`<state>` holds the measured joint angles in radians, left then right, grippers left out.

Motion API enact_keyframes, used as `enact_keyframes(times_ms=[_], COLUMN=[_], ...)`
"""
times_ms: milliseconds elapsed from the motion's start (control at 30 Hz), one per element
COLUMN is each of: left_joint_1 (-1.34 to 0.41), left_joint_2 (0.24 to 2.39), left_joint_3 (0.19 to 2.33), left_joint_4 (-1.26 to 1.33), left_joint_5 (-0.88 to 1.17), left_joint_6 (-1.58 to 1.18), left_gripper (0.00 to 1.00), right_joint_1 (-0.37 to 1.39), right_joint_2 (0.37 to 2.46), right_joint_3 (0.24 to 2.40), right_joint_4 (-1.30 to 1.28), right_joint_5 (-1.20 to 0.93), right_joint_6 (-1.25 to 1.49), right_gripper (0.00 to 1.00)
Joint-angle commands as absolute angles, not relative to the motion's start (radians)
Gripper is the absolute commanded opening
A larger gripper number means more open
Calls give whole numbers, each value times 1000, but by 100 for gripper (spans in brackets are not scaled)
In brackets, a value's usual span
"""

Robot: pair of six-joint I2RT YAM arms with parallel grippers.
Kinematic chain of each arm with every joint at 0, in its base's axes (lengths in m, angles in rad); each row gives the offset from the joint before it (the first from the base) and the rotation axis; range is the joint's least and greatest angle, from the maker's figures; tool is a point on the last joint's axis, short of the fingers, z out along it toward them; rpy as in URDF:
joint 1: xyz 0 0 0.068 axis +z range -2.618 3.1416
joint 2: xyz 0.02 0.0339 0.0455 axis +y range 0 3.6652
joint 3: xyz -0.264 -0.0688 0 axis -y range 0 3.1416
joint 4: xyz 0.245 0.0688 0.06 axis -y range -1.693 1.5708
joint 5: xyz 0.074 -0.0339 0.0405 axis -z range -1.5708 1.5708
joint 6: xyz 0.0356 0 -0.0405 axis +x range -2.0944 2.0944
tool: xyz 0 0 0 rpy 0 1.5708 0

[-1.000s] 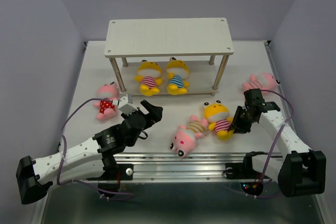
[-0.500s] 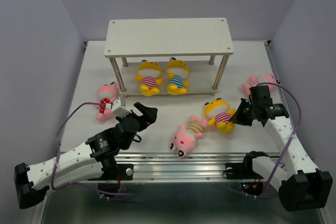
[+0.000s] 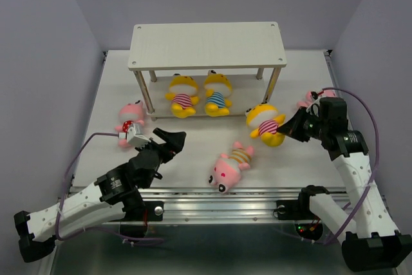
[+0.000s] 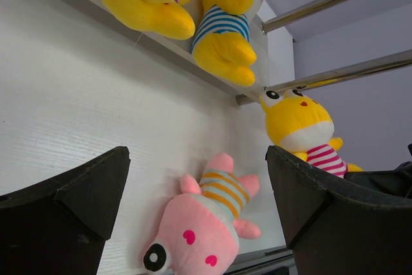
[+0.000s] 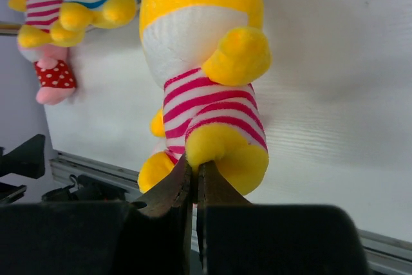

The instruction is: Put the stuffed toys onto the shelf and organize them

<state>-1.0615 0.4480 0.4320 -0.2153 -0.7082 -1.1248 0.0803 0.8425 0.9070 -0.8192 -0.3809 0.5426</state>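
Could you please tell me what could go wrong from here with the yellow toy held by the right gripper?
The held yellow toy is caught in the right gripper only by a small pinch at its lower end, so it may slip or swing. It hangs close to the front right leg of the shelf and could snag there. The blue-striped yellow toy on the lower tier sits nearest that side; pushing in might topple it.

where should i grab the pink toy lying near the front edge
Grip the pink toy across its striped torso, from straight above: it lies flat with its head toward the near edge, and the torso is narrower than the round head.
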Motion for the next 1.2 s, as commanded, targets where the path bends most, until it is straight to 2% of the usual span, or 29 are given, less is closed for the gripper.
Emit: enact_keyframes(times_ms=[0,167,467,567,633,867,1167], left_joint_1=[-1066,-1066,-1068,-1066,-1066,-1066,-1066], left_joint_2=[442,437,431,433,433,413,322], left_joint_3=[423,429,416,411,407,399,370], left_joint_4=[-212,-216,-219,-216,-213,-232,-281], left_joint_5=[-759,-772,-772,-769,-765,-769,-773], left_joint_6=[-1121,-1120,-1140,-1146,-1149,-1157,-1184], left_gripper=[99,99,99,99,99,99,99], right_joint_1=[89,89,118,141,178,316,425], right_joint_2=[808,790,864,883,899,940,1012], right_joint_3=[922,844,802,756,758,707,712], right_joint_4=[-652,-365,-117,79,100,250,377], right_joint_5=[-517,-626,-638,-631,-591,-260,-49], right_joint_6=[581,675,721,793,790,784,710], right_gripper=[1,1,1,1,1,1,1])
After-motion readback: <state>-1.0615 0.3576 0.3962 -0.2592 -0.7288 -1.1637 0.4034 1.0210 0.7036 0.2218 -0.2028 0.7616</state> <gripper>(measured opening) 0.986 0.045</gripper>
